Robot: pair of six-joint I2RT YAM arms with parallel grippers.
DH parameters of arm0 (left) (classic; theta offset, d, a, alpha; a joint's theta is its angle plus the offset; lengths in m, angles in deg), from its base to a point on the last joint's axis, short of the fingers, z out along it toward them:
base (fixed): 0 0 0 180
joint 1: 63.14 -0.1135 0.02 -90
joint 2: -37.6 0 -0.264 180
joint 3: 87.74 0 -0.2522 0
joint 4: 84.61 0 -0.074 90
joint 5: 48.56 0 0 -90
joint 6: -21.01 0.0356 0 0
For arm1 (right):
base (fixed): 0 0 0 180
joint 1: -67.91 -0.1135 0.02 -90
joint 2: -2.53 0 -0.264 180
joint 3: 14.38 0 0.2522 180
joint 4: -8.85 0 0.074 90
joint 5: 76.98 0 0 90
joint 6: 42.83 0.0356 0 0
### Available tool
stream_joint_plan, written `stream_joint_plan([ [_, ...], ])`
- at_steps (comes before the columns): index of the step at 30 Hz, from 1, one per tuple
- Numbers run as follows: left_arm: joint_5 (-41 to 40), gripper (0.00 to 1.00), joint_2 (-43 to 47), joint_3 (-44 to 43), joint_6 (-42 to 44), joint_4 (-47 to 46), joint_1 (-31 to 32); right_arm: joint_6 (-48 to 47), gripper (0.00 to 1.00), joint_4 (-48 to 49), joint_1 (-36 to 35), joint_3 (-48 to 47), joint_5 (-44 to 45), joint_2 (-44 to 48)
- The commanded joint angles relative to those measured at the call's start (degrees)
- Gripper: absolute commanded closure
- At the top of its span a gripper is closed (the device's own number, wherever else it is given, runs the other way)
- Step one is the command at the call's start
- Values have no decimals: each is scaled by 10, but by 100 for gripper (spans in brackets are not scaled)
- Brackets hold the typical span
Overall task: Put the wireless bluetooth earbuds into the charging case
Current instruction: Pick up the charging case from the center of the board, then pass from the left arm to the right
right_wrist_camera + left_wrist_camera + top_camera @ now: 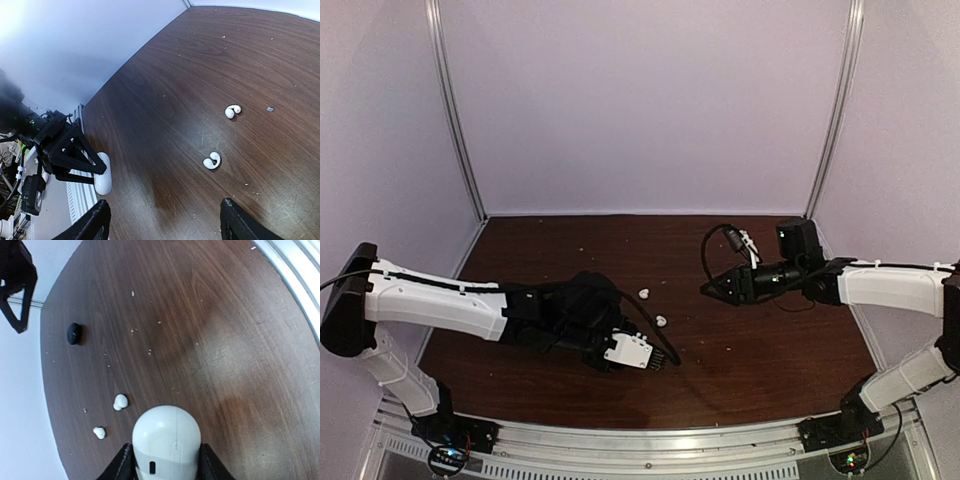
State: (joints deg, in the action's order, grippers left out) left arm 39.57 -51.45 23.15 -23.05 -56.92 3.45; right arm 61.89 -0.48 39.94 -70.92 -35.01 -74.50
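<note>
The white oval charging case (166, 442) sits closed between my left gripper's black fingers (121, 466), which are shut on its sides; its seam faces the camera. The right wrist view shows the same case (102, 172) standing on edge near the front rail. Two glossy white earbuds (120, 402) (99, 432) lie on the table just left of the case, apart from each other. From above they are small white dots (644, 294) (662, 321) beside the left gripper (660, 357). My right gripper (715, 288) hovers open above the table, with both earbuds (232, 110) (212, 160) ahead of it.
A small black bud-like piece (73, 333) lies alone farther along the brown table (215, 340). The aluminium rail (295, 270) runs along the table's near edge. White walls (650, 100) close in the back and sides. Pale crumbs dot the wood.
</note>
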Motion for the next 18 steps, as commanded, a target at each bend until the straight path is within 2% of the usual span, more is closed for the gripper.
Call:
stream_joint_plan([
  [1, -68, 73, 29, 4, 31, -50, 17, -4, 25, -2, -21, 7, -16, 4],
  [7, -72, 73, 49, -1, 30, -68, 21, 33, 26, 56, -41, 29, -36, 11],
  [12, -59, 72, 60, -3, 17, -85, 23, 40, 27, 66, -57, 25, -51, -4],
  [15, 10, 73, 64, -10, -40, -90, 7, 16, 27, 65, -58, 28, -45, 10],
  [18, 134, 73, 69, -25, -110, -77, -18, -38, 24, 60, -58, 33, -15, 51],
])
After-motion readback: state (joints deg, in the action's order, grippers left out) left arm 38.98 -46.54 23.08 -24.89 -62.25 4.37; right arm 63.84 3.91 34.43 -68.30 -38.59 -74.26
